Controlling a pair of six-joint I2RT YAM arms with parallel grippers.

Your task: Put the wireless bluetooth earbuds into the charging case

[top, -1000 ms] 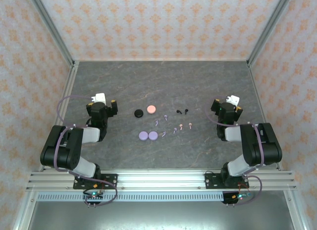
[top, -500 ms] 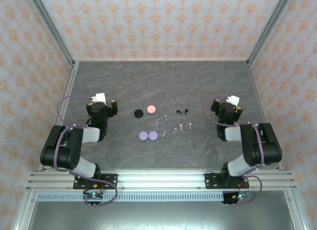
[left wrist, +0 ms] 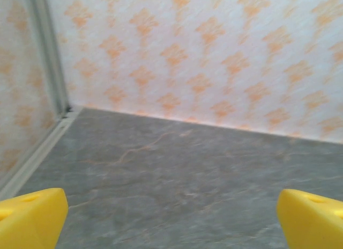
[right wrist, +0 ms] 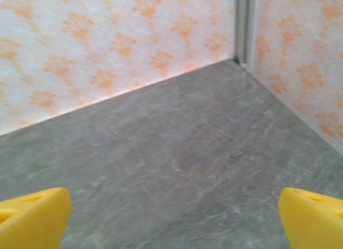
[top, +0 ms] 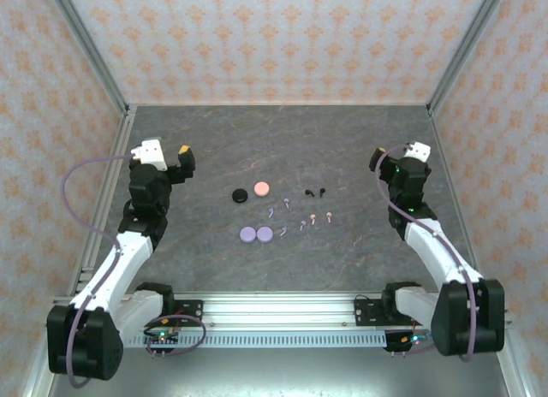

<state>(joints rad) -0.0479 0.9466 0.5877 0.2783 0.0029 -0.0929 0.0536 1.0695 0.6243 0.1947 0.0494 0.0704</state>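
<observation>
Both pairs of yellow fingers (left wrist: pixel 29 217) stand wide apart with nothing between them. Ahead of the left gripper (left wrist: pixel 171 219) bare grey table (left wrist: pixel 177 163) runs to the patterned back wall (left wrist: pixel 214 56), with a metal corner post (left wrist: pixel 45 50) off to the fingers' left. The right gripper (right wrist: pixel 174 217) faces equally open floor, a second post (right wrist: pixel 244 23) to its right. The earbuds (top: pixel 313 218) lie loose between the two grippers, well apart from either and slightly behind the fingertips: tiny stemmed pieces in black, lilac and pale pink, near four round cases (top: pixel 262 189)
</observation>
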